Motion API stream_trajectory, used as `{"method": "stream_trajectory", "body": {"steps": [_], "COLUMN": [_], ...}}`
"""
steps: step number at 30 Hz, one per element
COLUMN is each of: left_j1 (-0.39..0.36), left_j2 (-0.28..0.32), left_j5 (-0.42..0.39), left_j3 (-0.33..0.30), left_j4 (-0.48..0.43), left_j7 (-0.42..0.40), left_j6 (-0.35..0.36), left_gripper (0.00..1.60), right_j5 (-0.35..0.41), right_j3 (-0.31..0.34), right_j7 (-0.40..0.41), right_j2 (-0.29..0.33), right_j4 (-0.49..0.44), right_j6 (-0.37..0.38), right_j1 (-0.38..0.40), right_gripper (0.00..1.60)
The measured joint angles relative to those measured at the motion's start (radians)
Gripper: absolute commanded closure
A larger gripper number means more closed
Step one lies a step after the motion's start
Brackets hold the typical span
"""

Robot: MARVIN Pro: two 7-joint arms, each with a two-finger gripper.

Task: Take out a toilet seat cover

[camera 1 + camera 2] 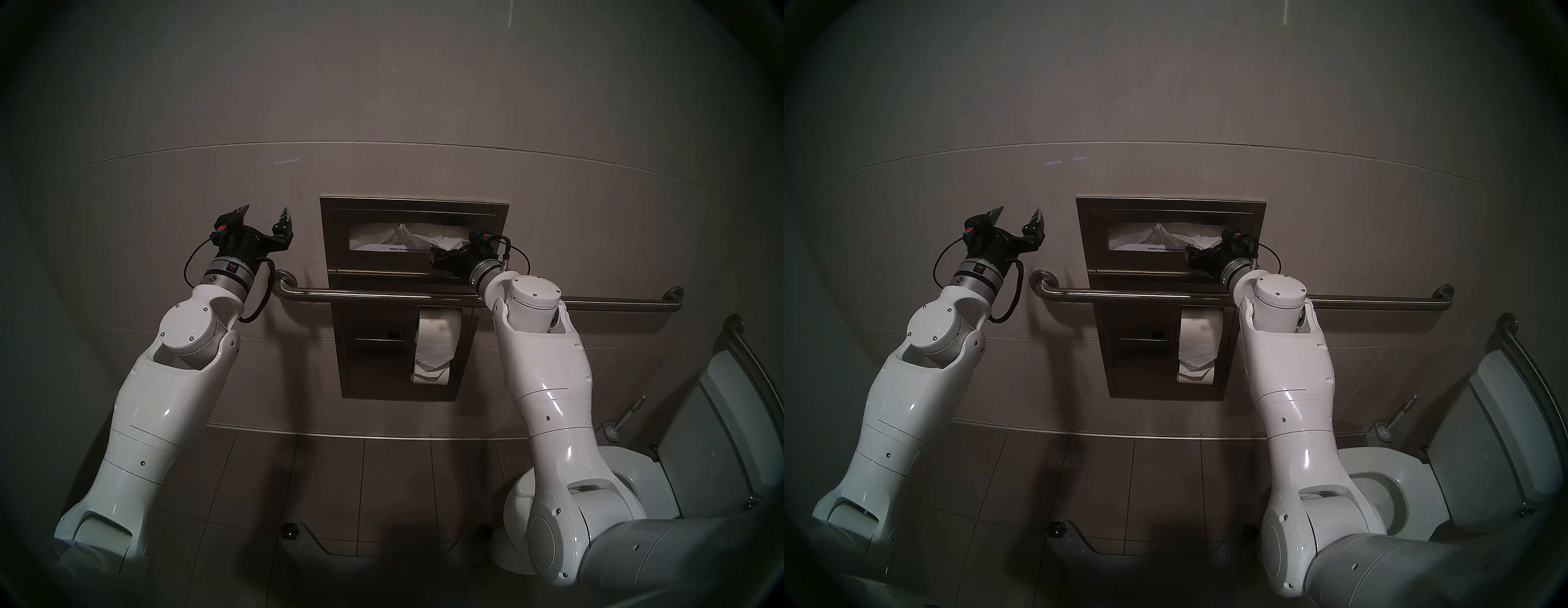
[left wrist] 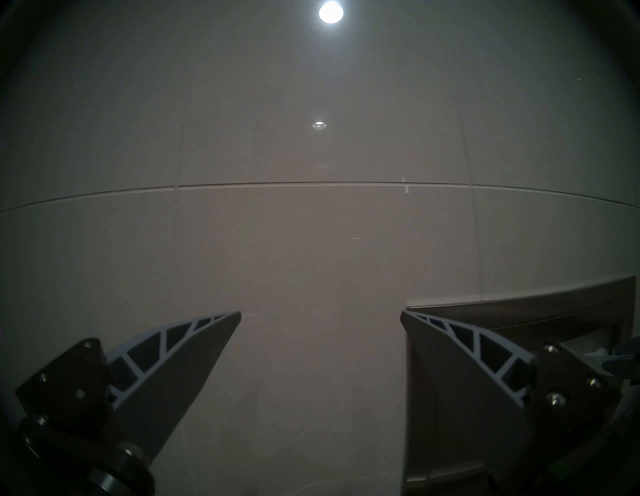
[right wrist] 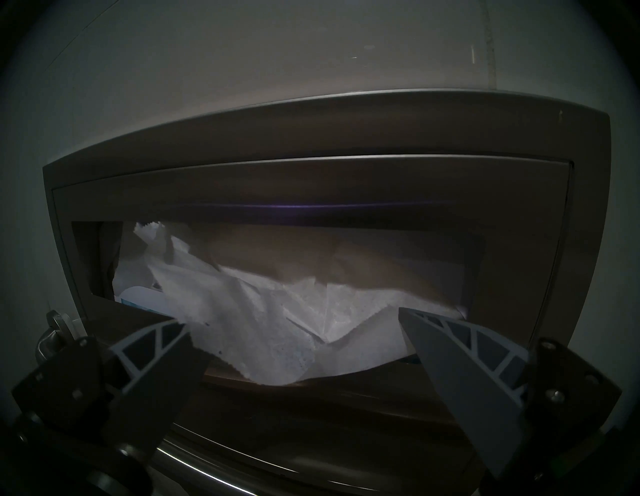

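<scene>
Two arms reach toward the tiled wall. The right gripper [image 3: 292,320] is nearest the work — fingers spread apart, holding nothing, its tips just in front of the dispenser [image 1: 409,206] slot. The toilet seat cover [image 3: 249,311] lies crumpled inside that slot, a fold spilling over the lower lip between the fingers. The left gripper [image 1: 266,212] hangs beside the dispenser, also spread wide — empty. Below runs a grab bar [image 1: 382,296].

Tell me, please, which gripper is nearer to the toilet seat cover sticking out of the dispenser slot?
Right. The right gripper is open at the slot, its fingers flanking the toilet seat cover. The left gripper is open beside the dispenser, facing bare wall.
</scene>
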Motion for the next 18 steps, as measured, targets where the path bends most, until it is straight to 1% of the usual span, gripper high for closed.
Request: {"method": "stream_trajectory", "body": {"steps": [2,7,12,18], "left_j1": [0.001,0.004,-0.001,-0.026], "left_j2": [0.007,0.02,0.023,0.001], "left_j5": [-0.025,-0.048,-0.05,-0.024], "left_j3": [-0.001,0.002,0.02,0.068], "left_j4": [0.004,0.018,0.049,0.097], "left_j7": [-0.034,-0.095,-0.118,-0.114], "left_j6": [0.001,-0.001,-0.001,-0.002], "left_gripper": [0.0,0.0,0.0,0.0], "right_j5": [0.001,0.003,0.005,0.008], "right_j3": [0.0,0.0,-0.004,-0.017], "right_j7": [-0.001,-0.007,-0.014,-0.02], "right_j2": [-0.002,-0.008,-0.014,-0.023], "right_j4": [-0.004,-0.014,-0.022,-0.027], "right_j6": [0.0,0.0,0.0,0.0], "right_j1": [-0.004,-0.013,-0.021,-0.029], "right_gripper": [0.0,0.0,0.0,0.0]}}
